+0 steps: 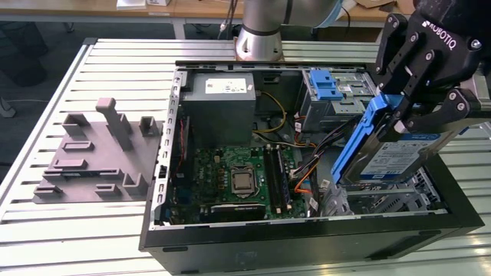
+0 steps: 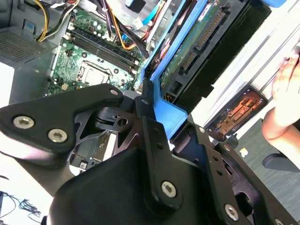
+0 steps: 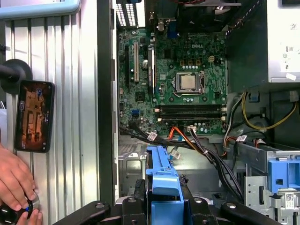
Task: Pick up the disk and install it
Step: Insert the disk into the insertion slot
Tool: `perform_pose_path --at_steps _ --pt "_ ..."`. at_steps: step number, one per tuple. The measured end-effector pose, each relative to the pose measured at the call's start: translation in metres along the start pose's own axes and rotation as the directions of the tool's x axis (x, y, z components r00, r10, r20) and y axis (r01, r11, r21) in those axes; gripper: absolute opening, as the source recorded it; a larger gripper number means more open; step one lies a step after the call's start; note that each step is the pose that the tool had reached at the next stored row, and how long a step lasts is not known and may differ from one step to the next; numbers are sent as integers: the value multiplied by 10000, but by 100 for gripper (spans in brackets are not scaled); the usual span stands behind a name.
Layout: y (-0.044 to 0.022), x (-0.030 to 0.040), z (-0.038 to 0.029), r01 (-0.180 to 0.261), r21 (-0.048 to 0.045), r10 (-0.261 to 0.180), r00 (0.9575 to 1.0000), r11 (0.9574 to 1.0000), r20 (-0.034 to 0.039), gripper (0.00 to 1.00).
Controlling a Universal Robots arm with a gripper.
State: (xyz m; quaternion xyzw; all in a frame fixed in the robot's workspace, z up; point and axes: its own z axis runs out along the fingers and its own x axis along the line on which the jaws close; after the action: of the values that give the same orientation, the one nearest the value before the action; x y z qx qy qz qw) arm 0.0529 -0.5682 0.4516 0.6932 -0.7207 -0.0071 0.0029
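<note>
Exterior view: disk (image 1: pixel 399 155) in jaws

My gripper (image 1: pixel 399 118) is matte black, built from flat angular link plates joined by round pivot pins. White lettering runs along its upper housing. In the second wrist view, silver screw heads (image 2: pixel 23 122) stud the black finger links (image 2: pixel 65 117). Behind it, my arm's base column (image 1: pixel 261 34) is brushed silver with a grey joint.

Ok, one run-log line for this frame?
gripper: shut on disk | disk: tilted on edge, above open case | drive cage: apart from disk
</note>
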Motion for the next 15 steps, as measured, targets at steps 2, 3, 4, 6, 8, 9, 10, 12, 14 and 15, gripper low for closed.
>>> perform_pose_path --at_steps 2,3,4,6,8,9,10,12,14,15 --pt "-21 0 10 0 0 0 10000 10000 0 37" --pt "-30 -1 15 0 0 0 10000 10000 0 37" --pt "-39 -1 19 0 0 0 10000 10000 1 37" --pt "-47 -1 21 0 0 0 10000 10000 -2 37" --pt "-47 -1 23 -1 0 1 10000 10000 -1 37" --pt "-47 -1 23 -1 0 1 10000 10000 1 37" --pt "-48 -1 24 0 0 0 10000 10000 0 37" --pt "-55 -2 29 2 0 -2 10000 10000 2 37" --pt "-65 -2 34 0 0 0 10000 10000 0 37" --pt "-73 -2 37 0 0 0 10000 10000 1 37"
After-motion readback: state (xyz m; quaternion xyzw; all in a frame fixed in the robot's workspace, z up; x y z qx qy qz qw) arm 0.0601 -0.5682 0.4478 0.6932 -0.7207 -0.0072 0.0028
